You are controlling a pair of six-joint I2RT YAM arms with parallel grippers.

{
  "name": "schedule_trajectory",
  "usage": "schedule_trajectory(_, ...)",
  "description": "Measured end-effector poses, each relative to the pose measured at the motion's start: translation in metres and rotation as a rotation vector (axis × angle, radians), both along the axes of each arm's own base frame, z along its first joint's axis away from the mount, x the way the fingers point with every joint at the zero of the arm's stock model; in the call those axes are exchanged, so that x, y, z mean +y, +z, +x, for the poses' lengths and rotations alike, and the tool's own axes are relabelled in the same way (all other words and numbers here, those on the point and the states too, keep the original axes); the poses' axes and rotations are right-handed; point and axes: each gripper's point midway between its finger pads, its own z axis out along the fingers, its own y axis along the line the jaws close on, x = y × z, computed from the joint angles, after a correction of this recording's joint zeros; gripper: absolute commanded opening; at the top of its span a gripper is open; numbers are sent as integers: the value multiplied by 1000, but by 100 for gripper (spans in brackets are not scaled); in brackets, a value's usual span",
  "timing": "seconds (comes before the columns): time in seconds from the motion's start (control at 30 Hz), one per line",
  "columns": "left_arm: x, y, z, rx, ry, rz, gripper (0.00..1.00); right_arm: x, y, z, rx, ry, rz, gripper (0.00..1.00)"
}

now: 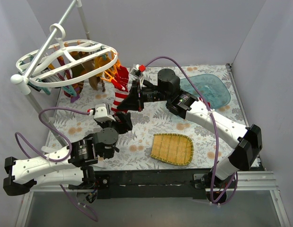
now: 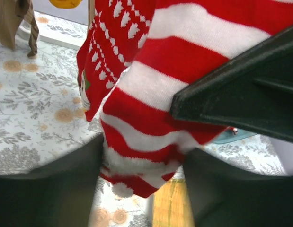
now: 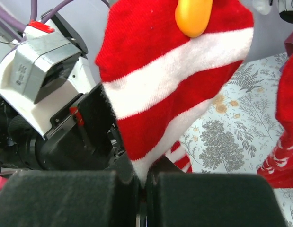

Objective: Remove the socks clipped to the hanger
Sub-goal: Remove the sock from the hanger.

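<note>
The hanger [image 1: 84,41] hangs tilted over the far left corner of the surface [image 1: 151,120], with socks dangling from its clips. On the side of its rim nearest the middle of the surface, a red-and-white striped sock [image 1: 119,97] hangs from an orange clip [image 3: 193,16] that bites its upper end.

The right pincer [image 3: 141,189] reaches in from the right edge. Its pads are pressed together, with a fold of this striped sock caught in the seam between them. The left pincer [image 2: 144,184] comes up from the near left corner. Its fingers [image 2: 47,189] stand partly apart on either side of the sock's lower end, and the fabric fills the gap and reaches both. Whether they actually pinch it cannot be told. A black finger of the right pincer lies across the sock just above them.

A second red sock with white patterning [image 2: 103,61] hangs just beside the striped one. A woven tray [image 1: 172,149] lies by the near edge around its middle, and a blue tray [image 1: 208,90] sits in the far right corner.
</note>
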Motion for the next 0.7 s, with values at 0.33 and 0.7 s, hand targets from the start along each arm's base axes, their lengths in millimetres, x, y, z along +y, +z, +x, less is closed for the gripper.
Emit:
schedule_trajectory(0.33, -4, 1, 1, -8, -8, -3, 0, 0, 3, 0, 5, 1, 9, 44)
schedule_trajectory(0.7, -22, -34, 4, 59, -21, 94, 0, -9, -7, 30, -72, -207, -43, 63)
